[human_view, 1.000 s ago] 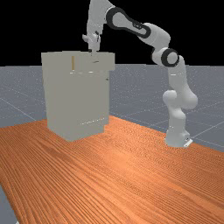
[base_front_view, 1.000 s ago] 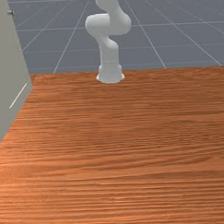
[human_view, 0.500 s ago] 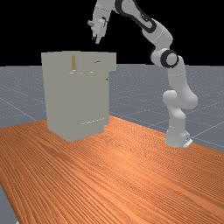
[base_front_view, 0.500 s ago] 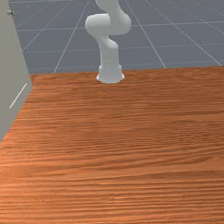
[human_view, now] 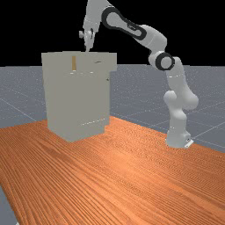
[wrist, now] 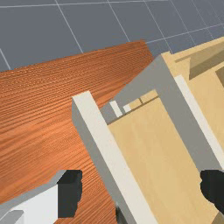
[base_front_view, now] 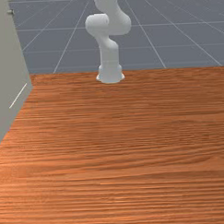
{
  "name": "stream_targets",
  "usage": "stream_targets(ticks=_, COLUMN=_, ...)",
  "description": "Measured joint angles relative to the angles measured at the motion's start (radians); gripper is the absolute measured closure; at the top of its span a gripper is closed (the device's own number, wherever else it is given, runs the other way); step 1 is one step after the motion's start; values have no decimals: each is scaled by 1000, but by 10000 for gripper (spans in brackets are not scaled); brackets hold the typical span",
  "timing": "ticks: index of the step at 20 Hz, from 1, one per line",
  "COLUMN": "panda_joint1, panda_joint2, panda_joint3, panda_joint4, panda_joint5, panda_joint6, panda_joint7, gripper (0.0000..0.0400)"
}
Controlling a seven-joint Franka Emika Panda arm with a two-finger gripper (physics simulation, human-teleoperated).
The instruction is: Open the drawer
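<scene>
Two fingers (wrist: 70, 192) stand spread wide, the part-open drawer's (wrist: 151, 153) front panel (wrist: 113, 153) between them, unpinched.

Arm (base_front_view: 109, 54): top cropped in our front view
Cabinet (base_front_view: 7, 58): cut by the front view's left edge
Drawer (wrist: 109, 153): cropped in our wrist view
Dark piece (wrist: 118, 214): we can't identify it

The drawer (wrist: 151, 144) has a smooth, pale-wood floor, the table (base_front_view: 124, 145) grained wood
</scene>
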Motion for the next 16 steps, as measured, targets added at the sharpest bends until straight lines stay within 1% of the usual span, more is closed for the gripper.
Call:
stream_targets(ticks=4, panda_joint1=8, panda_joint2=-5, panda_joint3=6, panda_joint4=-111, panda_joint5=1, panda_joint6=18, panda_joint7=10, gripper=0)
stream_targets(ticks=6, panda_joint1=22, panda_joint2=-35, panda_joint3=8, panda_joint4=-167, panda_joint5=-4, panda_joint6=29, panda_joint7=15, gripper=0)
stream_targets(ticks=7, panda_joint1=38, panda_joint2=-66, panda_joint3=12, panda_joint4=-212, panda_joint5=-9, panda_joint6=46, panda_joint7=28, gripper=0)
stream_targets(ticks=9, panda_joint1=86, panda_joint2=-166, panda_joint3=32, panda_joint4=-355, panda_joint5=-20, panda_joint6=124, panda_joint7=65, gripper=0)
stream_targets(ticks=10, panda_joint1=110, panda_joint2=-203, panda_joint3=43, panda_joint4=-403, panda_joint5=-24, panda_joint6=142, panda_joint7=79, gripper=0)
stream_targets(ticks=16, panda_joint1=218, panda_joint2=-339, panda_joint3=109, panda_joint4=-566, panda_joint5=-48, panda_joint6=178, panda_joint7=175, gripper=0)
